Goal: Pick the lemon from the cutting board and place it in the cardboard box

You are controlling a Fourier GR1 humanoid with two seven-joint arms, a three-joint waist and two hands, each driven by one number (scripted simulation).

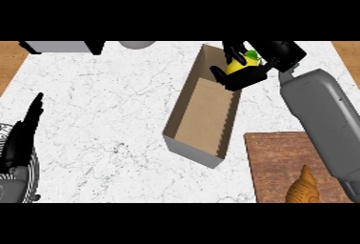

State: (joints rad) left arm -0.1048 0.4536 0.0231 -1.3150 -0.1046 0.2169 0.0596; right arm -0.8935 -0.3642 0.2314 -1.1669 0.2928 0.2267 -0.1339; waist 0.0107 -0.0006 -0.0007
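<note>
The yellow lemon (239,65) with a green leaf is held in my right hand (259,61), whose black fingers are curled round it. Hand and lemon hover over the far right end of the open cardboard box (185,102), just above its right wall. The box lies lengthwise in the middle of the white marble counter, its brown floor bare. The wooden cutting board (277,159) lies at the lower right, partly under my right forearm. My left hand (21,133) rests at the left edge, fingers straight and pointing up.
A croissant (304,188) lies on the cutting board's near part. A grey appliance (62,46) and a pale round object (137,44) stand at the counter's far edge. A wire rack (10,164) shows at the lower left.
</note>
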